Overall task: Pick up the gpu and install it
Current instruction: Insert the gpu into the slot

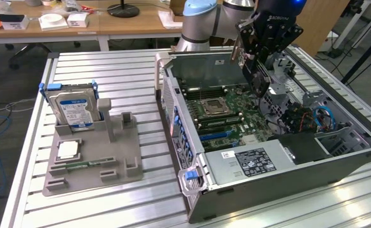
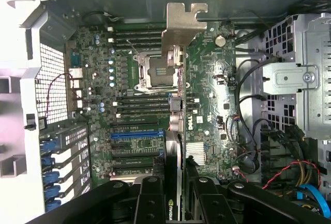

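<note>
The black two-finger gripper (image 2: 176,202) clamps the thin black gpu card with silver end bracket (image 2: 181,27) above the green motherboard (image 2: 212,105). It is best kept steady, clear of the board's parts and square to its blue slot (image 2: 137,135).

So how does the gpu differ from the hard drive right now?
The gpu hangs in the pincer above the open case; the hard drive stands in a gray holder on the table, at the exterior view's left. The gpu is a thin card with a metal bracket; the hard drive is a boxy block with a blue-white label. Both stand on edge.
</note>
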Robot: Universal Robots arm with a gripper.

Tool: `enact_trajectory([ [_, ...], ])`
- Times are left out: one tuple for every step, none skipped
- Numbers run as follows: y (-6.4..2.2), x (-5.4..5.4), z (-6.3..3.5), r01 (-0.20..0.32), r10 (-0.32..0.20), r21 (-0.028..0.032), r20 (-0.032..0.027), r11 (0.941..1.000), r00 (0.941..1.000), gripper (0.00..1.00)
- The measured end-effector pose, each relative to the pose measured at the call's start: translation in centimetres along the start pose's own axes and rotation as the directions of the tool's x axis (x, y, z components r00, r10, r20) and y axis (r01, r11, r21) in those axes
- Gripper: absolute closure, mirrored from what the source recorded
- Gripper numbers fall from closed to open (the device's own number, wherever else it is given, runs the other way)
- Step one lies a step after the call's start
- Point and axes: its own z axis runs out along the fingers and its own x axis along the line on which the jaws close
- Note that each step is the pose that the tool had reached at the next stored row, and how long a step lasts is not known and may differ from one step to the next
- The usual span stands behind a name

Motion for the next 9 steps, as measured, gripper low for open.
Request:
enact_trajectory([
  [0.0,0.0,0.0,0.001,-0.001,0.0,-0.0001,1.0,1.0,0.74],
  [0.0,0.0,0.0,0.002,-0.002,0.0,-0.0001,1.0,1.0,0.74],
  [0.0,0.0,0.0,0.004,-0.004,-0.0001,-0.0002,1.0,1.0,0.74],
  [0.0,0.0,0.0,0.006,-0.006,-0.0002,-0.0003,1.0,1.0,0.74],
  [0.0,0.0,0.0,0.009,-0.009,-0.0002,-0.0004,1.0,1.0,0.74],
  [0.0,0.0,0.0,0.012,-0.012,-0.0003,-0.0005,0.9999,0.9999,0.74],
  [0.0,0.0,0.0,0.014,-0.014,-0.0003,-0.0006,0.9999,0.9999,0.74],
  [0.0,0.0,0.0,0.017,-0.017,-0.0004,-0.0007,0.9999,0.9999,0.74],
  [0.0,0.0,0.0,0.019,-0.019,-0.0004,-0.0008,0.9998,0.9998,0.74],
])
